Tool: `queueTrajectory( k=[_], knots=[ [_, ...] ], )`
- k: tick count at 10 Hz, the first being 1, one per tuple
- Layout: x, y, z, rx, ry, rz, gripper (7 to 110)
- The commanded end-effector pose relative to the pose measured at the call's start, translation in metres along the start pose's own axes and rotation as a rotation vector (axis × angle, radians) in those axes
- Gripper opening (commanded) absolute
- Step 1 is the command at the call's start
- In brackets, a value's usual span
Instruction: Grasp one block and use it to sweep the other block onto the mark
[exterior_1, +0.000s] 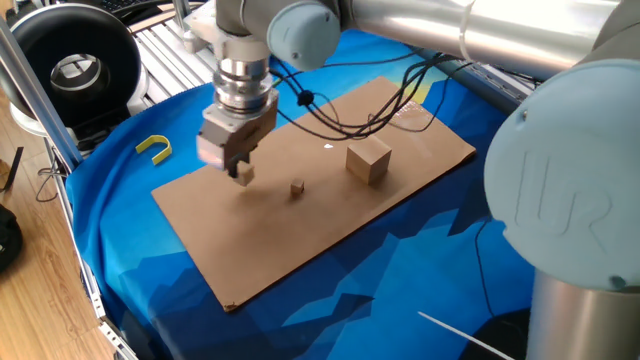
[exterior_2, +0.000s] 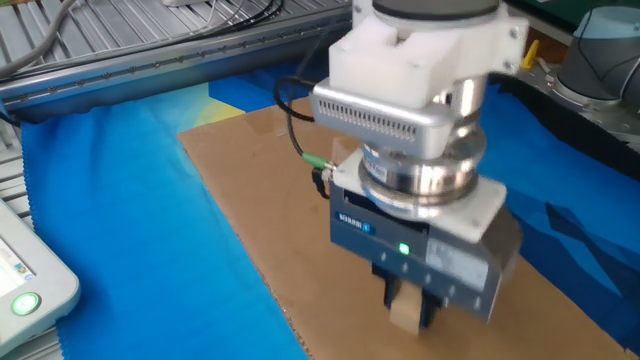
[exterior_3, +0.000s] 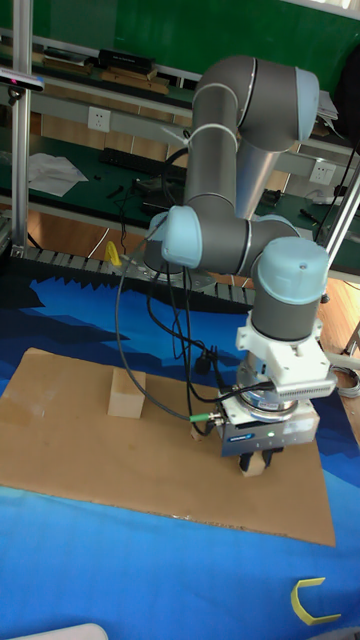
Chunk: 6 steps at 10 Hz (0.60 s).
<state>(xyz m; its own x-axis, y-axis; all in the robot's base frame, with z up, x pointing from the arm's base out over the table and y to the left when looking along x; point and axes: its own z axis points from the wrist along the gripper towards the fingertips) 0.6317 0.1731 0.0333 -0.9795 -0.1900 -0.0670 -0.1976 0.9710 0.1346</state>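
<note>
green wall | wood floor | blue tablecloth

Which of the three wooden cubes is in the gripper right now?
The mid-sized pale cube, clamped between the fingers of the gripper. The tiniest cube and the big tan cube both sit free on the cardboard sheet, untouched.
</note>
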Motion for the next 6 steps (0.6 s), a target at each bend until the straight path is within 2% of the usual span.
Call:
queueTrajectory(
  k=[1,2,3,6],
  knots=[
    [-0.026,0.003,0.003,0.069,-0.060,0.157,7],
    [-0.033,-0.008,0.000,0.120,-0.073,0.194,7],
    [-0.039,-0.014,-0.004,0.131,-0.082,0.200,7],
    [-0.055,-0.026,-0.013,0.108,-0.104,0.205,7]
  ],
)
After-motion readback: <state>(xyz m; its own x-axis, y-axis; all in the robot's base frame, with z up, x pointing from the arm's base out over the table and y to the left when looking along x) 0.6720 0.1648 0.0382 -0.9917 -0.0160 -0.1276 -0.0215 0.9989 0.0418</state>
